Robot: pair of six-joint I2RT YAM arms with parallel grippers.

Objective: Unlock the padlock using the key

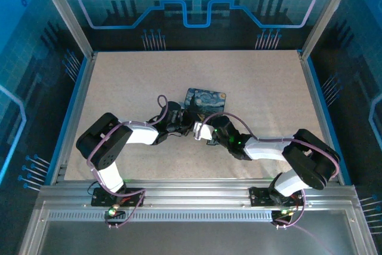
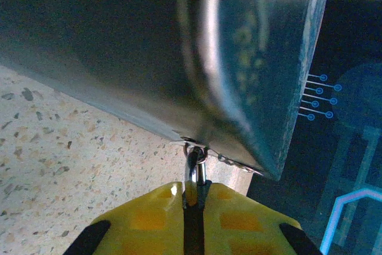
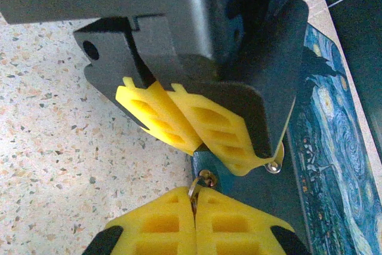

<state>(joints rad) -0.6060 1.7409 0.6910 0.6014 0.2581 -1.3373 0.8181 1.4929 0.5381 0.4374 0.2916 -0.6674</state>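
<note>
The padlock [image 2: 197, 171] is a small silvery piece pinched between my left gripper's [image 2: 195, 192] yellow fingertips, and its loop hooks into a metal tab on the edge of the dark blue tin [image 2: 179, 46]. In the right wrist view my right gripper [image 3: 194, 194] is shut on the key [image 3: 202, 181], a thin metal sliver with a small ring at the tin's [image 3: 325, 147] corner. The left gripper [image 3: 203, 146] sits shut just beyond it, almost tip to tip. From above, the left gripper [image 1: 184, 125] and right gripper [image 1: 198, 131] meet just in front of the tin [image 1: 207, 101].
The speckled beige table [image 1: 119, 82] stretches free to the left, right and back of the tin. Blue side rails and a dark back wall [image 1: 191, 22] border it, and an aluminium rail [image 1: 191, 198] runs along the front by the arm bases.
</note>
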